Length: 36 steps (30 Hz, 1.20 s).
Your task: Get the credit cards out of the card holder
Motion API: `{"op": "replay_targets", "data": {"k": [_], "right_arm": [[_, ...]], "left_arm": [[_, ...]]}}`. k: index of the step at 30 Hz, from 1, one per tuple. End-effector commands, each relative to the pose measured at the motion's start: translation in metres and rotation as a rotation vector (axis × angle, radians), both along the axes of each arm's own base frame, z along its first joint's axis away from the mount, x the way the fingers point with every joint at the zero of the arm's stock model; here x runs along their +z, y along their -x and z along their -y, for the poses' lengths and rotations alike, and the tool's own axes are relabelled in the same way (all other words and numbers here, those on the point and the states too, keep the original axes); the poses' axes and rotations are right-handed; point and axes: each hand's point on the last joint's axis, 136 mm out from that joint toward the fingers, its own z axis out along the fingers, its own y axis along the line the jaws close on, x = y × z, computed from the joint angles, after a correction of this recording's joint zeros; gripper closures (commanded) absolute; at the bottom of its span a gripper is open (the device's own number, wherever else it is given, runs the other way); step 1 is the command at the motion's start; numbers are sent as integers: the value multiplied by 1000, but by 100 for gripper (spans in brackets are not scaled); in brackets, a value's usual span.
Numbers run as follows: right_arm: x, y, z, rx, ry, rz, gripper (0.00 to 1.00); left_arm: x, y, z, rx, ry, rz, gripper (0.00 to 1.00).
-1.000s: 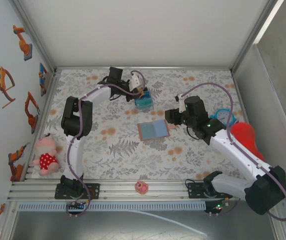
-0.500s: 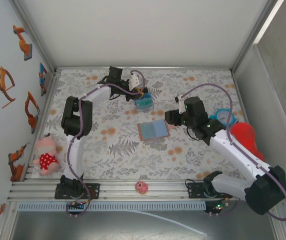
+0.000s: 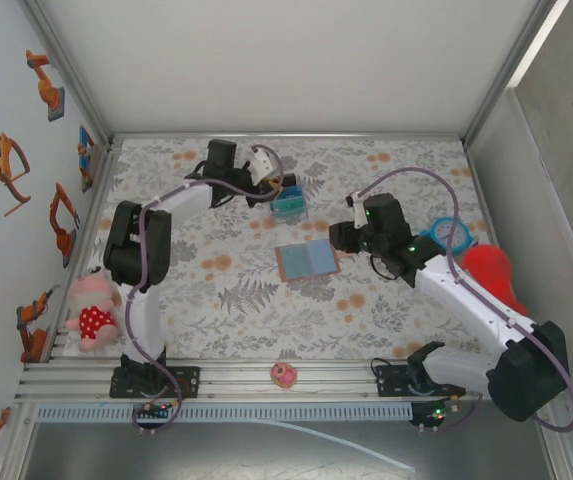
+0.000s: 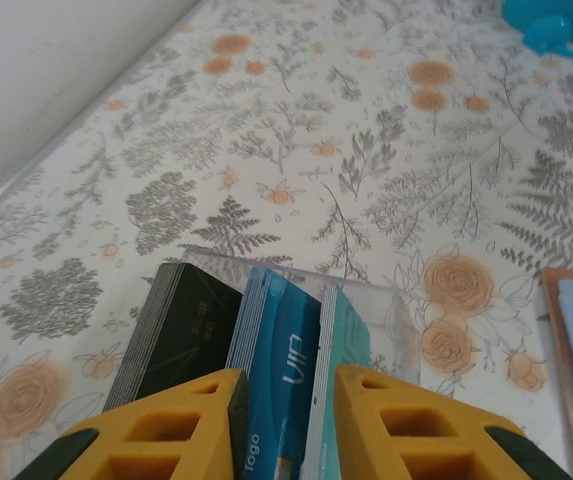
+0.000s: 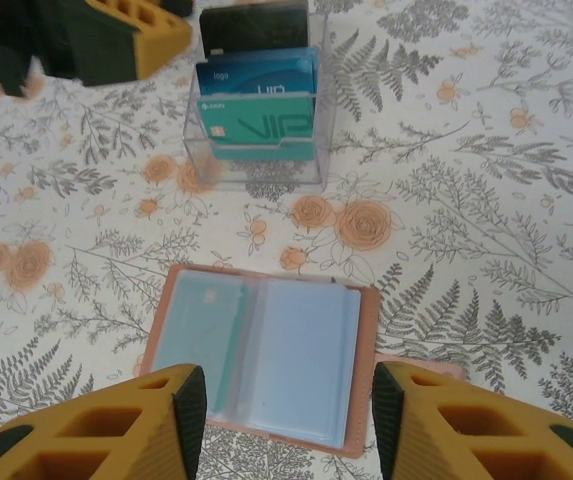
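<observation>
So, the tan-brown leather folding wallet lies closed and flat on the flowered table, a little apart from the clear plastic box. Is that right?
Not quite. The tan-brown leather folding wallet lies open, not closed, with its pale blue inner pockets facing up. The right wrist view shows this plainly. The rest holds: it lies flat on the flowered table, a little apart from the clear plastic box.

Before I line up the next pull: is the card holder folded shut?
No, the card holder lies opened out flat, with its blue-grey inner pockets facing up.
</observation>
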Motion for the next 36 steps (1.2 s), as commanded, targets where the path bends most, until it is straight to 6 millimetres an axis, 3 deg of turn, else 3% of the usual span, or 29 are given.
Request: {"op": "replay_targets", "data": {"k": [1,4,8,9,20,26,36], "right_arm": [[-11,5,-11,24,30,-35,54],[-24,10,-23,48,93,-67,54],[-45,18,-45,92,178,-112,54],[-51,21,-52,105,195,-129,54],[-110,32,-104,205,388,-263,52],[-131,29,-110,215,416,-302,52],[-151,23,-113,210,452,-322,51]], "left_arm": [[66,-4,-9,144,122,92,53],[77,1,-32,304,156,58,47],[88,21,-65,492,250,12,8],[90,28,-73,536,275,1,3],[95,89,-141,849,420,-85,3],[88,109,-154,890,452,-130,3],[79,121,-161,917,469,-164,3]]}}
